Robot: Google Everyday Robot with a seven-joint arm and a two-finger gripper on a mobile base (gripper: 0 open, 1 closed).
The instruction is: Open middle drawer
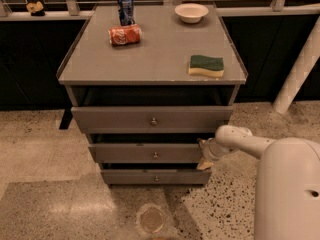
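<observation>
The middle drawer is the mid-sized grey flat front of three, with a small round metal knob at its centre. It stands a little out of the cabinet, less far than the top drawer and further than the bottom drawer. My gripper is at the right end of the middle drawer's front, level with it, on the end of my white arm, which reaches in from the right. The gripper's tip lies against or just beside the drawer's right corner.
On the grey cabinet top stand a blue can, a red can lying on its side, a white bowl and a green-and-yellow sponge. A white post leans at the right. The floor is speckled stone with a round floor plate.
</observation>
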